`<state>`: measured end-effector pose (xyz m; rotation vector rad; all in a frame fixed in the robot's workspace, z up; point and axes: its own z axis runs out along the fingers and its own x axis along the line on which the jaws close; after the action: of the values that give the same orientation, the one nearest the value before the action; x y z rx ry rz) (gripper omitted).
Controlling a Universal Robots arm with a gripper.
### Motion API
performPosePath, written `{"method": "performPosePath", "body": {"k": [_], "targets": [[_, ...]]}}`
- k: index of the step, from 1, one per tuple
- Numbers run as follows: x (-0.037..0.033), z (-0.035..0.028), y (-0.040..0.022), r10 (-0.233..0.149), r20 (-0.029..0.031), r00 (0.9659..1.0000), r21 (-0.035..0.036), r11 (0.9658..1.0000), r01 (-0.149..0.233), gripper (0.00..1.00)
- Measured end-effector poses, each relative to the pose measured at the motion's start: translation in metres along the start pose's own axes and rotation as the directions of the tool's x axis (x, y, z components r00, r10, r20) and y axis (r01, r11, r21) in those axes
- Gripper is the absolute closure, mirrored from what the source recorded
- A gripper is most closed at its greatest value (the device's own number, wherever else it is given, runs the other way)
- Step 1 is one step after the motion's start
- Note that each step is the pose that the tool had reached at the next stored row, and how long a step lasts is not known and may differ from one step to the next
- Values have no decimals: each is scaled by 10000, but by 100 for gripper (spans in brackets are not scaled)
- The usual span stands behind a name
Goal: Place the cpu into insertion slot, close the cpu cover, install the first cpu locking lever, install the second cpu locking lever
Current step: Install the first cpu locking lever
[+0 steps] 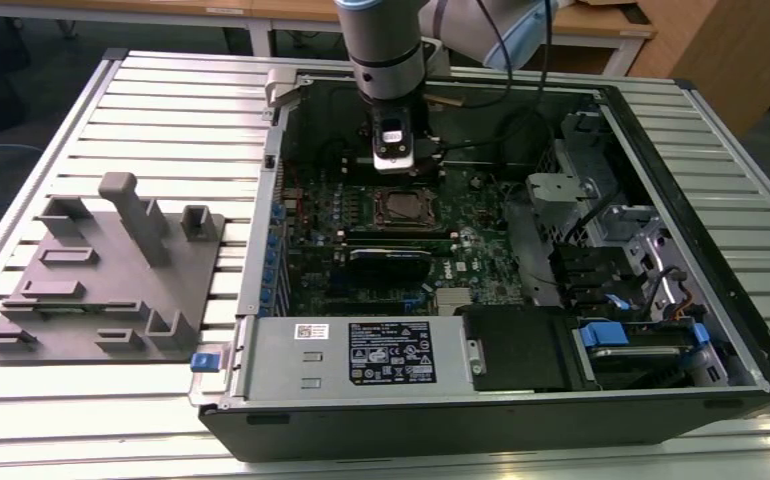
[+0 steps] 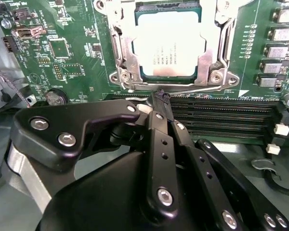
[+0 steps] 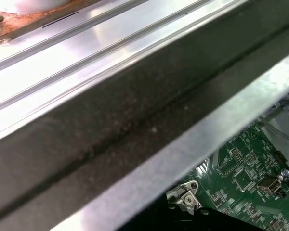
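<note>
- On the exterior view's left, well apart from the gripper, a grey moulded fixture with upright posts lies on the slatted metal table.
- To its right stands the open computer case, with the green circuit board on its floor and a grey box along the near wall.
- The gripper hangs from the arm inside the case, just behind the insertion slot.
- In the second wrist view the gripper has its fingers pressed together, their tips on a thin wire locking lever at the slot's edge.
- Just beyond the tips, the cpu sits in the insertion slot, framed by the cpu cover lying flat around it.
- Long black card slots run beside the fingers.
</note>
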<state>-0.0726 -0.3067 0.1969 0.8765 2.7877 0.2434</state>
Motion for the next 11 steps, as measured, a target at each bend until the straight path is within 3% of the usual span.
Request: {"method": "performPosePath", "body": {"k": [11], "targets": [[32, -2, -23, -10, 88, 10000, -64, 10000, 10, 90]]}}
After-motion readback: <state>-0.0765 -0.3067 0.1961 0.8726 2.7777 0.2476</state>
